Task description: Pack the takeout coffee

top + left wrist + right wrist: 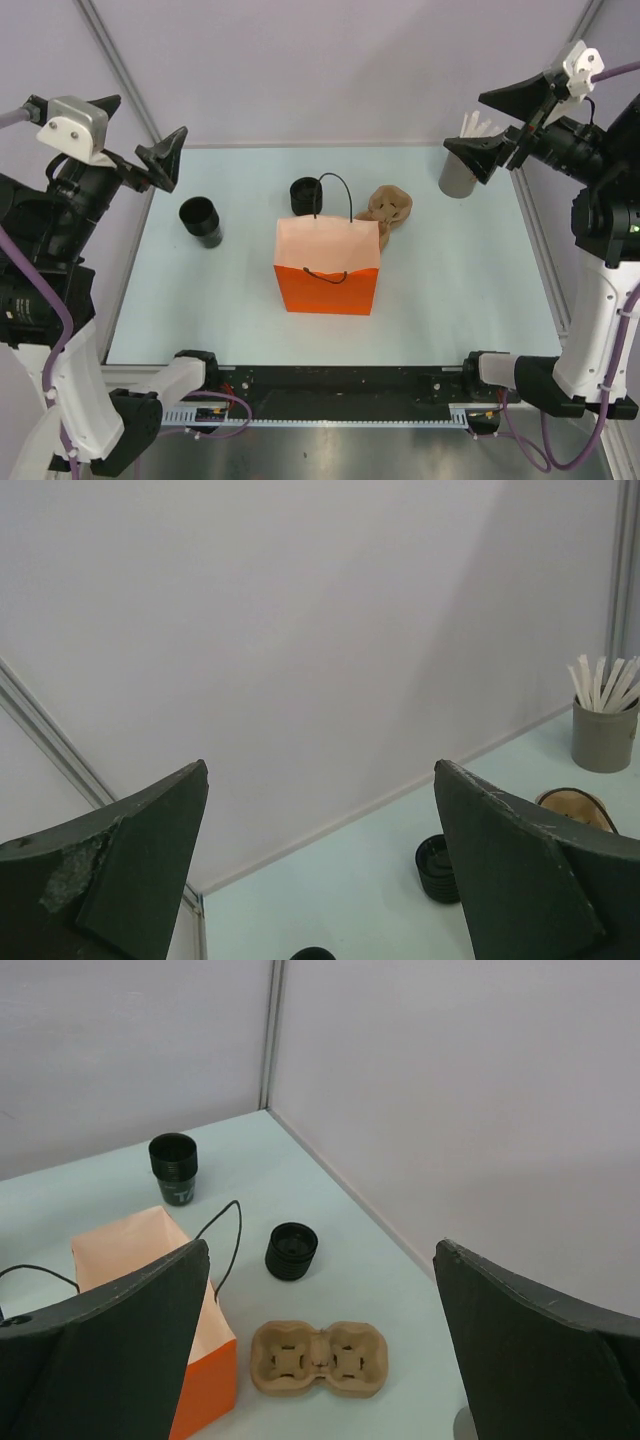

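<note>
The lidded takeout coffee cup shows in no view. An open orange paper bag (327,265) with black cord handles stands mid-table; it also shows in the right wrist view (125,1250). My left gripper (140,140) is raised above the table's far left corner, open and empty (320,770). My right gripper (497,125) is raised above the far right corner, open and empty (320,1250). Both are well apart from the bag.
A stack of black cups and a stack of black lids stand behind the bag: one at the left (200,221) (173,1165), one ribbed by the handle (305,195) (291,1250) (437,865). A brown cardboard cup carrier (390,208) (318,1358) lies right of it. A grey tub of white sticks (460,172) (603,735) stands far right.
</note>
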Controlling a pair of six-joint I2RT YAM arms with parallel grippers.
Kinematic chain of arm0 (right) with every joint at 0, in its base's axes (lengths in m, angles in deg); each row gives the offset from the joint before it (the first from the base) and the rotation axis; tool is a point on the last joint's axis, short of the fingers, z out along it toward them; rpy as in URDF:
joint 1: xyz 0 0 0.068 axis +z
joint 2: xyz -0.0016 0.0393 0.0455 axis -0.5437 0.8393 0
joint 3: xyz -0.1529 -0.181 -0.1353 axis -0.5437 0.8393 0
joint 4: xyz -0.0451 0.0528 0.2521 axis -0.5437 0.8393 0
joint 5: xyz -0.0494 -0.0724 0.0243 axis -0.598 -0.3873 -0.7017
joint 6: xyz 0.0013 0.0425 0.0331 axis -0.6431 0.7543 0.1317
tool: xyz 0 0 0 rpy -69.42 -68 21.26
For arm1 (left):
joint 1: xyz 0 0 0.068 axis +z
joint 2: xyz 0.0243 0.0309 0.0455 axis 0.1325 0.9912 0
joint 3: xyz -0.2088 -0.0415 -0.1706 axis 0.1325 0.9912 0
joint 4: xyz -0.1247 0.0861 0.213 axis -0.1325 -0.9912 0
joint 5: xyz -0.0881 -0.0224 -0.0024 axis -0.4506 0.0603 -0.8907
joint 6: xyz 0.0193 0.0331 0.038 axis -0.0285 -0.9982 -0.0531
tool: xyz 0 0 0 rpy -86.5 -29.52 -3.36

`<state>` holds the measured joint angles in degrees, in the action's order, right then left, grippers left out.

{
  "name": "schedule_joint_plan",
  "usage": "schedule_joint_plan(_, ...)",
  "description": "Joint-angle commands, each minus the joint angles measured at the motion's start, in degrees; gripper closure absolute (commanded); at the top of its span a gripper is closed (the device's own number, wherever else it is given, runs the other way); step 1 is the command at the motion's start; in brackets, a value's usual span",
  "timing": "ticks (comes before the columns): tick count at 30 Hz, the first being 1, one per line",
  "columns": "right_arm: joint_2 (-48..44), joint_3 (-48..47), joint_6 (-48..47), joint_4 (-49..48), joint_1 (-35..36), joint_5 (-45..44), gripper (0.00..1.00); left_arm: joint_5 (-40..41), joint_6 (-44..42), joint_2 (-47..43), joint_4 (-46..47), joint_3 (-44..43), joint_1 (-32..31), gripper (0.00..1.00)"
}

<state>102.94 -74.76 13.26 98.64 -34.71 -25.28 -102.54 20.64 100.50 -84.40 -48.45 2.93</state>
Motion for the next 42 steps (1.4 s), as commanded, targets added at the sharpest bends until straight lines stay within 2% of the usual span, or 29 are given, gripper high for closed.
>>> schedule_joint_plan(1, 0.1, 0.3, 0.2, -0.1, 0.7, 0.3, 0.00, 1.0, 1.7, 0.7, 0.6, -0.5, 0.2, 0.00)
schedule_joint_plan(8, -0.9, 4.9, -1.5, -1.4, 1.6, -2.6, 0.00, -1.5, 2.0, 0.7, 0.7, 0.4, 0.2, 0.00)
schedule_joint_plan(15, -2.8, 16.0, -3.9, -6.3, 5.5, -14.0, 0.00, -5.9, -0.1, 0.0, 0.7, 4.3, 0.2, 0.00)
schedule_joint_plan(19, -3.9, 24.5, -5.6, -11.0, 7.9, -19.4, 0.00, -9.8, -2.8, -0.9, 0.4, 9.2, 0.2, 0.00)
schedule_joint_plan(25, -3.6, 35.1, -7.8, -16.0, 11.5, -29.9, 0.00, -10.5, -4.8, -2.0, 1.0, 17.4, 0.2, 0.00)
schedule_joint_plan(27, -2.2, 37.5, -7.1, -18.5, 12.5, -34.8, 0.00, -10.8, -5.2, -2.7, 1.2, 20.7, 0.2, 0.00)
schedule_joint_plan(33, 5.7, 38.8, -5.0, -20.2, 12.8, -39.4, 0.02, -10.7, -5.2, -4.6, 1.7, 28.2, 0.3, 0.00)
schedule_joint_plan(39, 15.9, 38.9, -6.8, -20.9, 14.7, -43.2, 0.02, -8.8, -6.0, -5.6, 0.9, 29.8, 0.3, 0.00)
schedule_joint_plan(42, 20.3, 38.8, -7.8, -20.9, 15.9, -42.3, 0.03, -8.1, -6.3, -5.8, 0.4, 29.5, 0.3, 0.00)
